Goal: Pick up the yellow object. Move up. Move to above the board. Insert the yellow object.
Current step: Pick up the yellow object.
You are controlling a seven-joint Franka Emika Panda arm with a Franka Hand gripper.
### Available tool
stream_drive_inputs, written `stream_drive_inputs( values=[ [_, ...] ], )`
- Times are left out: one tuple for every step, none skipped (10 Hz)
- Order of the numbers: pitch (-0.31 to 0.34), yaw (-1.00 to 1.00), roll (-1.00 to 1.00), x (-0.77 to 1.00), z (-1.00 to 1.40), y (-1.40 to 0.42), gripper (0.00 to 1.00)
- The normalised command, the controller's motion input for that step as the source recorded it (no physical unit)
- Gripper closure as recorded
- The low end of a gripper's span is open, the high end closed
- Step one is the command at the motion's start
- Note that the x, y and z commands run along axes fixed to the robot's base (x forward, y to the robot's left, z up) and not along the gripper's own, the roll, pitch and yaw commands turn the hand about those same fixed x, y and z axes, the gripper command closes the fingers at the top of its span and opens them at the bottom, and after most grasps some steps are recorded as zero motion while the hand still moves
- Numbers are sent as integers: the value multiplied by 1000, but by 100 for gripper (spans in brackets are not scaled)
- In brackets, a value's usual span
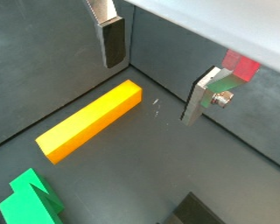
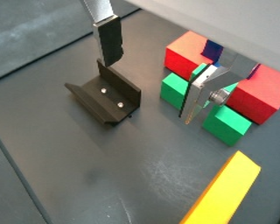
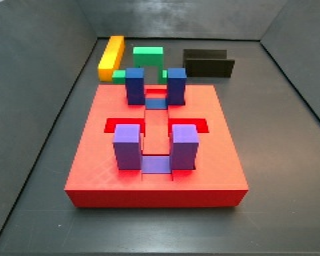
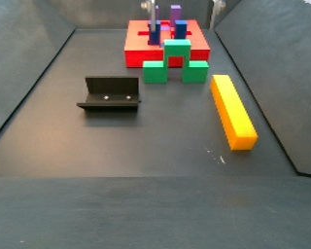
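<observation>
The yellow object [image 1: 91, 121] lies flat on the dark table [image 4: 145, 146], close along one side edge, well apart from the board [image 3: 157, 165] at the far end. In both wrist views the gripper [image 1: 160, 74] hangs above the table with its jaws wide apart and nothing between the fingers [image 2: 108, 42]; the yellow object rests below and to one side of them, untouched. A green block [image 4: 175, 58] stands against the board, and the fixture [image 4: 109, 94] stands mid-table.

My gripper [image 1: 154, 74]: silver plates, dark pads. Yellow object [image 4: 231, 110] plain yellow-orange. Board [image 3: 96, 160] red, blue and purple blocks [image 3: 128, 150]. Green block [image 4: 178, 51]. Fixture [image 4: 110, 94] black.
</observation>
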Motion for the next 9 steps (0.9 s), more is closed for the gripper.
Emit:
stream_drive_inputs(
  values=[
    [-113, 0, 164, -186, -714, -397, 0],
    [-121, 0, 240, -629, -794, -380, 0],
    [-163, 40, 184, -663, -783, -346, 0],
    [-159, 29, 206, -677, -774, -349, 0],
    [-151, 49, 150, -740, -834, -129, 0],
    [-187, 60, 91, -700, -857, -49, 0],
    [-180, 60, 63, -397, -680, -26, 0],
    [-90, 0, 109, -111, -551, 0, 0],
    [0, -123, 140, 0, -503, 226, 0]
  ],
)
